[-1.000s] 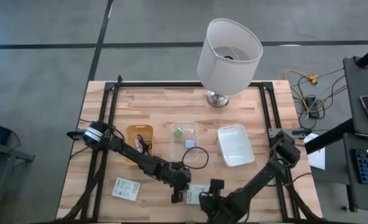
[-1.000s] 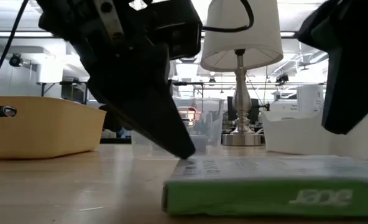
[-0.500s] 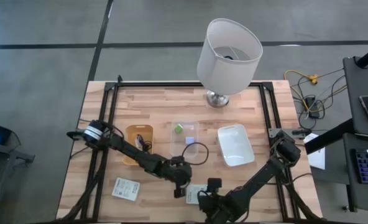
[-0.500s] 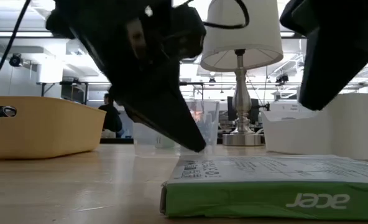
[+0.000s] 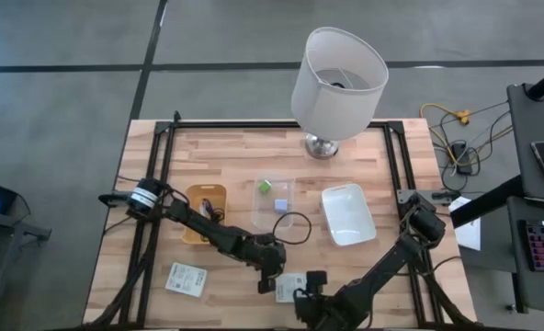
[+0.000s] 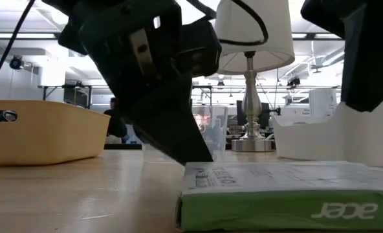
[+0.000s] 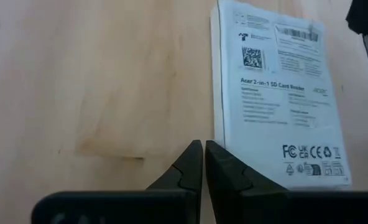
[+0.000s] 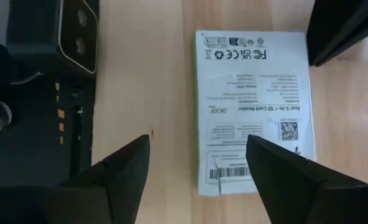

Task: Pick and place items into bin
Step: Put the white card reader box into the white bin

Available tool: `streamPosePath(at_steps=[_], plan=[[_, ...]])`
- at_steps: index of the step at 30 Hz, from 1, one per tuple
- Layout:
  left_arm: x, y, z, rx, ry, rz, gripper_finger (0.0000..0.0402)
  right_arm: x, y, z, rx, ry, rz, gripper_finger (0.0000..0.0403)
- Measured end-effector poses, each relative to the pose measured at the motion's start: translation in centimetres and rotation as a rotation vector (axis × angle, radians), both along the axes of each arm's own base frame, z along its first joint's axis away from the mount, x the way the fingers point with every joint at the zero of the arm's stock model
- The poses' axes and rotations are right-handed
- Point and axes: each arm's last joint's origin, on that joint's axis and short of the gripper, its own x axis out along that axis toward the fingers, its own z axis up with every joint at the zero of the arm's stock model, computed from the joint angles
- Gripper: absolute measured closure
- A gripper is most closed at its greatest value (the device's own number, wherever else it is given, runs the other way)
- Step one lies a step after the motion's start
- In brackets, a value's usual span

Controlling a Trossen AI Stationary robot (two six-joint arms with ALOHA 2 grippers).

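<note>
Near the table's front edge, closed left gripper (image 7: 202,163) touches the packet's (image 7: 277,93) side; partly open right gripper (image 8: 196,163) hovers above, empty.

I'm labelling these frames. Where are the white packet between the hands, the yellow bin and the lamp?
white packet (image 7: 277,93), left wrist view, middle of its printed face.
yellow bin (image 6: 43,129), low view, its outer side wall.
lamp (image 5: 338,72), high view, upper part of the white shade.

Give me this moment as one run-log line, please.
left gripper: shut, tips at packet edge | right gripper: open above same packet | second packet: on table | bins: no packet inside
</note>
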Motion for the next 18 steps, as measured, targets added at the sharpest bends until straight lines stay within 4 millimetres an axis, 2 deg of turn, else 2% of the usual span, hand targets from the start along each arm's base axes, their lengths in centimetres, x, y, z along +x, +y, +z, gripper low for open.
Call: streamPosePath(at_steps=[6,18], plan=[[0.1,0.1,-0.1,-0.006,0.002,-0.003,0.0398,0.0,-0.2,-0.3,-0.063,-0.032,0.012,0.0152],[0.5,-0.4,0.6,-0.095,-0.021,-0.077,0.0398,-0.9,-1.1,-2.7,-0.123,-0.011,0.003,0.0139]])
